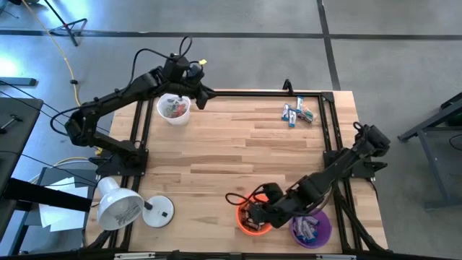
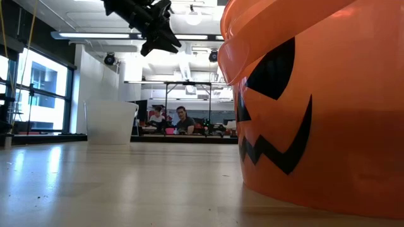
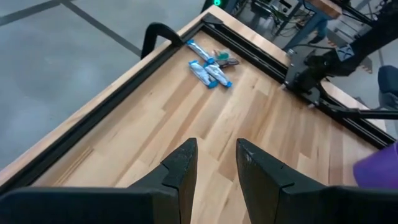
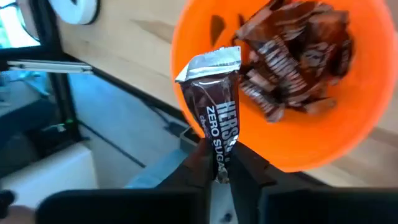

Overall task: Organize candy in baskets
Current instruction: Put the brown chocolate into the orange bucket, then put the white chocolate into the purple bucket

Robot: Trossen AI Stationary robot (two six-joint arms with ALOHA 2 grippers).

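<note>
My right gripper (image 4: 217,177) hovers over the near rim of the orange basket (image 1: 249,220) and is shut on a dark brown candy bar (image 4: 214,109). That basket (image 4: 348,130) holds several brown bars. The purple basket (image 1: 312,228) beside it holds blue-and-white bars. My left gripper (image 3: 214,158) is open and empty, raised just right of the white basket (image 1: 173,108), which holds mixed-colour candy. Several blue-and-white bars (image 1: 297,113) lie flat on the table near its far right corner, also seen as blue bars (image 3: 208,68) in the left wrist view. My right gripper pinches the brown bar by one end (image 4: 219,163) between its two fingers. The bar sticks out past the fingertips, lifted clear, with its crimped silver end (image 4: 211,62) over the orange basket's rim.
A white dome-shaded lamp (image 1: 123,206) lies at the near left corner. A black frame rail (image 1: 253,92) runs along the table's far and side edges. The middle of the wooden table (image 1: 231,152) is bare. In the low view the orange basket (image 2: 315,101) fills the right side.
</note>
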